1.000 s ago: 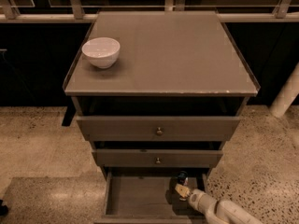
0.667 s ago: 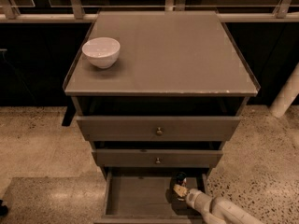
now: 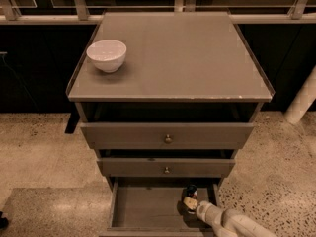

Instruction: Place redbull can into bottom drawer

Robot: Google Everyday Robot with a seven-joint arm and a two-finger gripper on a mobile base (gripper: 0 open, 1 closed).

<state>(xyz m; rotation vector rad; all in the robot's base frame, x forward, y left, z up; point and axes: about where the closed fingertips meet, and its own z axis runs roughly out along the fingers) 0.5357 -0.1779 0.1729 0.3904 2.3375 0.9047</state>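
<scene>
The bottom drawer (image 3: 143, 209) is pulled open below the two knobbed drawers and shows a flat floor with low sides. My gripper (image 3: 189, 203) reaches into its right rear part from the lower right on a white arm. The redbull can (image 3: 191, 190), small and dark, stands upright right at the gripper's tip, inside the drawer near its right wall. The can's lower part is hidden by the gripper.
A white bowl (image 3: 106, 55) sits at the left rear of the cabinet top (image 3: 187, 58). The top drawer (image 3: 168, 135) and middle drawer (image 3: 166, 167) stick out slightly above the open one. Speckled floor surrounds the cabinet; a white post (image 3: 303, 100) stands at right.
</scene>
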